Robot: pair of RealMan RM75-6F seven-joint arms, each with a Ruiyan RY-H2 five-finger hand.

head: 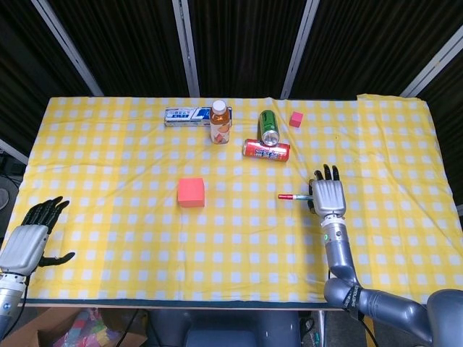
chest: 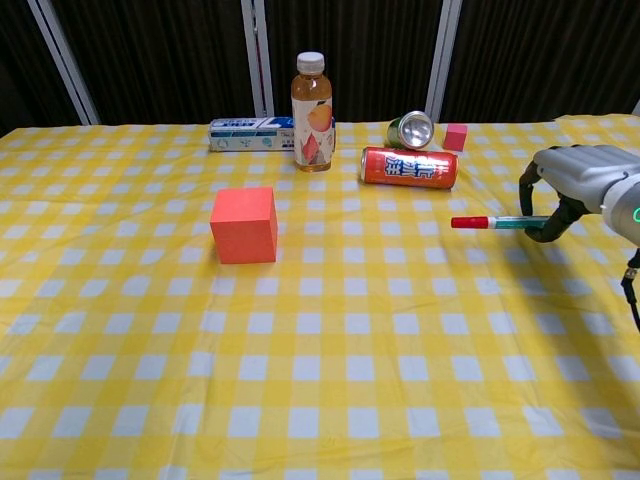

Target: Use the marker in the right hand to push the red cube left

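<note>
1. Two cans near the far edge: red can (chest: 409, 167) lying on its side, green can (chest: 410, 130) just behind it, small pink cube (chest: 456, 136) to the right.
2. Further left, upright juice bottle (chest: 313, 98) beside flat blue-and-white box (chest: 251, 133).
3. Red cube (chest: 244, 224) mid-table, well left of marker (chest: 498, 222).
4. Right hand (chest: 583, 180) pinching the marker, red cap pointing left; left hand (head: 29, 238) off the near-left corner, fingers spread, holding nothing.
5. Yellow checked tablecloth (chest: 300, 360); dark curtains (head: 239, 36) behind.
</note>
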